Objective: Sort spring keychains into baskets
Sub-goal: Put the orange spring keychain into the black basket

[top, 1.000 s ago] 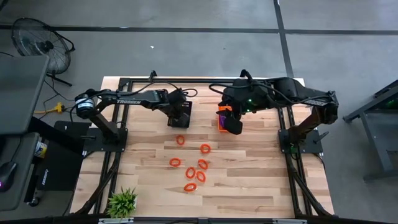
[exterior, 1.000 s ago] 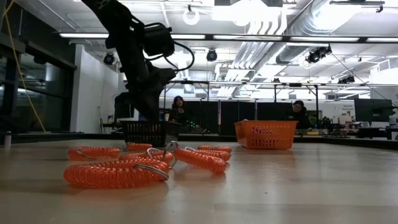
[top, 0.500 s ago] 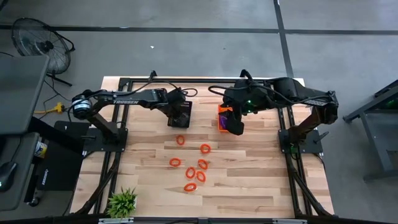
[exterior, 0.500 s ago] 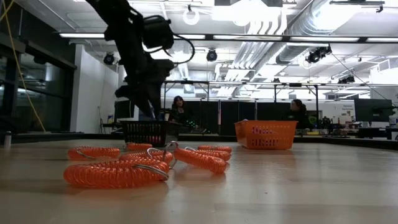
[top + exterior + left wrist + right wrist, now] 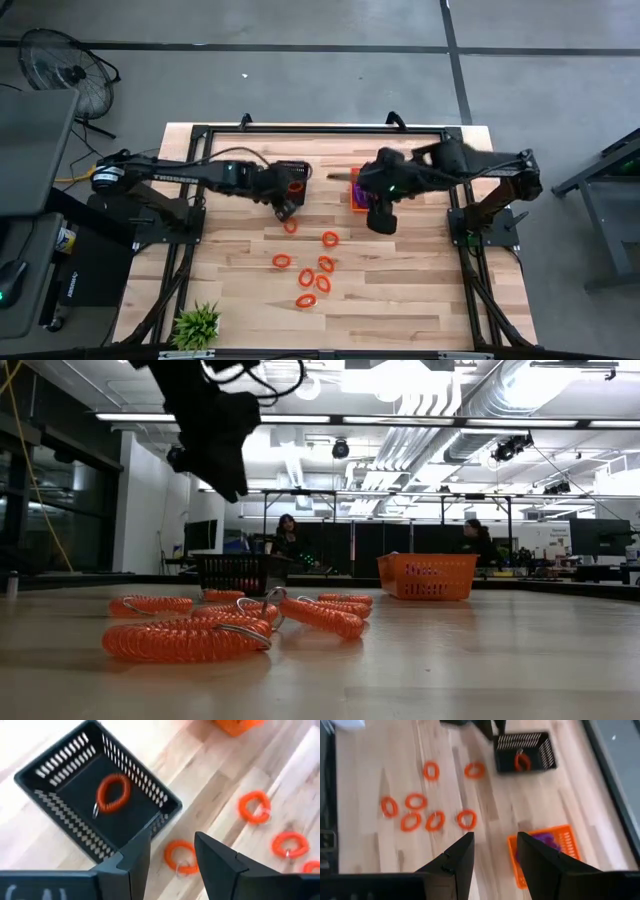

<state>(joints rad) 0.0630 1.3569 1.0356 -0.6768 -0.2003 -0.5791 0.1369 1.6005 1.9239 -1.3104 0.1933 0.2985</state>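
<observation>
Several orange-red spring keychains (image 5: pixel 307 277) lie loose on the wooden table, nearer the near edge than both baskets. The black basket (image 5: pixel 300 172) holds one orange-red keychain (image 5: pixel 112 793). The orange basket (image 5: pixel 555 840) holds purple keychains (image 5: pixel 542 842). My left gripper (image 5: pixel 172 847) is open and empty, raised above the black basket's near edge, over a loose keychain (image 5: pixel 181 857). My right gripper (image 5: pixel 495 845) is open and empty, just near-side of the orange basket (image 5: pixel 356 190). In the low view the left arm (image 5: pixel 210 420) hangs high above the table.
The baskets stand side by side near the table's far middle, with a gap of bare wood between them. A small potted plant (image 5: pixel 196 325) sits at the near left corner. People (image 5: pixel 285 538) sit in the room beyond the far edge.
My left gripper has risen from over the black basket and shifted toward the near edge. My right gripper has moved from above the orange basket toward the near edge. The loose keychains on the table have stayed where they were.
</observation>
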